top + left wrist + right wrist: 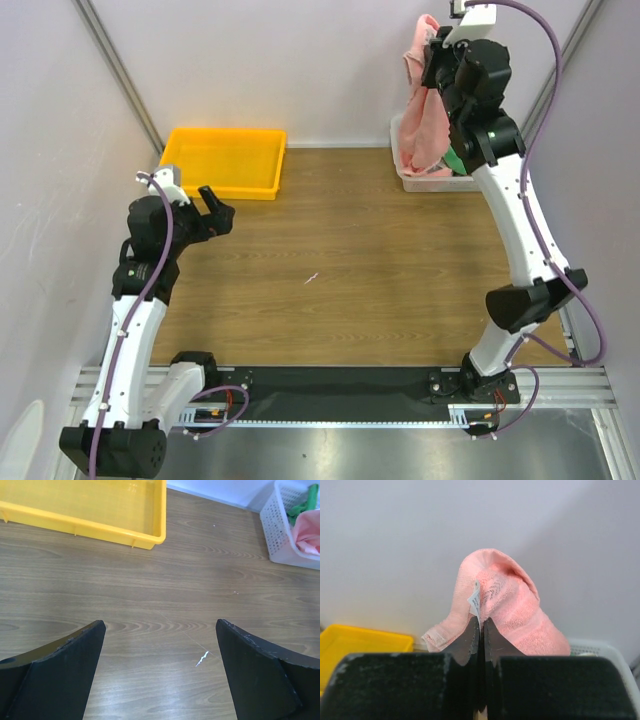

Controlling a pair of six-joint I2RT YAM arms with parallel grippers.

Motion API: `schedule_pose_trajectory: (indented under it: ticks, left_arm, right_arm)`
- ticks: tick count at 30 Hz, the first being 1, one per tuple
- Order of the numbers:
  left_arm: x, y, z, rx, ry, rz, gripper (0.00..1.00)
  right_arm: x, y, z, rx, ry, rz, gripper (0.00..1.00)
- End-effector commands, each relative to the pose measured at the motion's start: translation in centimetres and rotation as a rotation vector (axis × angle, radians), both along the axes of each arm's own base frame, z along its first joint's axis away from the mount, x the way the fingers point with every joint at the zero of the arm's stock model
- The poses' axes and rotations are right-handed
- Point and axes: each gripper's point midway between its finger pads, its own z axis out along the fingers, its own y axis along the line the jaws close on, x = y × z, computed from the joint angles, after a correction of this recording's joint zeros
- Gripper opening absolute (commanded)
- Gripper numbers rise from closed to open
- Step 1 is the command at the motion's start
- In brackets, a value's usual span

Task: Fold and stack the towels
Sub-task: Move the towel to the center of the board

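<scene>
The right claw [481,622] is seen clenched, its two dark fingers pressed together on a fold of the pink towel [510,600]; a small white label [475,596] is pinched beside the fingertips; the cloth is bunched into a hump above the jaws. From above, the towel is seen hanging from the high claw down into the white basket [432,184] at the far right corner of the table [350,280], its lower end resting inside; a green towel [303,501] is also lodged in the basket, beside the pink cloth. The left claw [160,625] is released, its fingers spread wide with nothing between them, held over bare wood near the left edge; the yellow tray [228,188] is set just beyond it, at the far left, well apart from the basket.
</scene>
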Motion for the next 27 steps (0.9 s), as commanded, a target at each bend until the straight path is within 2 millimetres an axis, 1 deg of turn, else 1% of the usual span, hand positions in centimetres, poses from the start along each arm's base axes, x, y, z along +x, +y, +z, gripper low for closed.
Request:
schedule_pose_trajectory:
  ticks: [1, 3, 4, 6, 7, 8, 11, 12, 14, 15, 16, 17, 18, 19, 20, 21, 22, 23, 24, 25, 26, 27]
  left_arm:
    - [0.0, -0.9, 1.4, 0.012, -0.067, -0.053, 1.00]
    - [-0.1, -1.1, 1.5, 0.010, -0.068, -0.066, 1.00]
    - [-0.1, -1.3, 1.5, 0.007, -0.070, -0.074, 1.00]
    - [-0.2, -1.6, 1.7, 0.003, -0.076, -0.092, 1.00]
    - [-0.3, -2.1, 1.7, -0.004, -0.080, -0.117, 1.00]
    - [-0.3, -2.3, 1.9, -0.004, -0.085, -0.132, 1.00]
    - [-0.5, -3.1, 2.0, -0.017, -0.096, -0.181, 1.00]
    - [-0.5, -3.3, 2.1, -0.020, -0.097, -0.191, 1.00]
    - [-0.6, -3.5, 2.1, -0.023, -0.101, -0.205, 1.00]
    - [-0.6, -3.5, 2.3, -0.025, -0.105, -0.206, 1.00]
    - [-0.7, -3.5, 2.3, -0.023, -0.105, -0.206, 1.00]
    - [-0.7, -3.5, 2.3, -0.021, -0.107, -0.206, 1.00]
    - [-0.7, -3.5, 2.4, -0.021, -0.110, -0.206, 1.00]
    - [-0.8, -3.4, 2.4, -0.020, -0.110, -0.203, 1.00]
    - [-0.8, -3.2, 2.5, -0.016, -0.112, -0.190, 1.00]
    - [-0.7, -3.0, 2.4, -0.011, -0.107, -0.175, 1.00]
    - [-0.7, -2.7, 2.4, -0.006, -0.104, -0.158, 1.00]
    - [-0.6, -2.2, 2.3, 0.001, -0.099, -0.132, 1.00]
    - [-0.4, -1.1, 2.0, 0.022, -0.089, -0.067, 1.00]
    - [-0.4, -0.5, 1.8, 0.028, -0.074, -0.028, 1.00]
    - [-0.4, 0.3, 1.6, 0.042, -0.064, 0.017, 1.00]
    - [-0.4, 1.4, 1.5, 0.060, -0.049, 0.082, 1.00]
  right_arm:
    - [-5.3, 2.1, 5.4, -0.004, -0.125, 0.103, 0.00]
    - [-6.9, 3.4, 6.0, 0.002, -0.143, 0.161, 0.00]
    - [-8.7, 4.6, 6.9, 0.010, -0.165, 0.214, 0.00]
    - [-10.0, 5.9, 6.9, 0.014, -0.161, 0.271, 0.00]
    - [-11.2, 6.7, 7.4, 0.020, -0.172, 0.315, 0.00]
    - [-12.2, 8.1, 7.5, 0.021, -0.170, 0.361, 0.00]
    - [-14.5, 10.2, 8.2, -0.016, -0.198, 0.425, 0.00]
    - [-16.2, 12.0, 8.7, -0.022, -0.211, 0.475, 0.00]
    - [-17.5, 13.4, 9.0, -0.040, -0.229, 0.498, 0.00]
    - [-18.9, 14.9, 9.3, -0.053, -0.246, 0.536, 0.00]
    - [-19.5, 15.7, 9.2, -0.054, -0.250, 0.555, 0.00]
    - [-19.7, 16.6, 8.8, -0.056, -0.240, 0.573, 0.00]
    - [-20.6, 18.0, 8.4, -0.056, -0.230, 0.611, 0.00]
    - [-20.7, 18.8, 7.8, -0.059, -0.213, 0.622, 0.00]
    - [-20.6, 19.5, 6.9, -0.067, -0.187, 0.631, 0.00]
    - [-20.1, 20.8, 5.3, -0.067, -0.143, 0.643, 0.00]
    - [-19.7, 21.3, 4.4, -0.065, -0.113, 0.638, 0.00]
    - [-19.0, 22.0, 2.2, -0.075, -0.057, 0.629, 0.00]
    - [-18.5, 22.3, 0.9, -0.074, -0.025, 0.613, 0.00]
    - [-18.0, 22.4, -0.6, -0.056, 0.017, 0.592, 0.00]
    - [-17.5, 23.1, -3.9, -0.072, 0.073, 0.593, 0.00]
    - [-18.0, 22.8, -5.0, -0.060, 0.092, 0.599, 0.00]
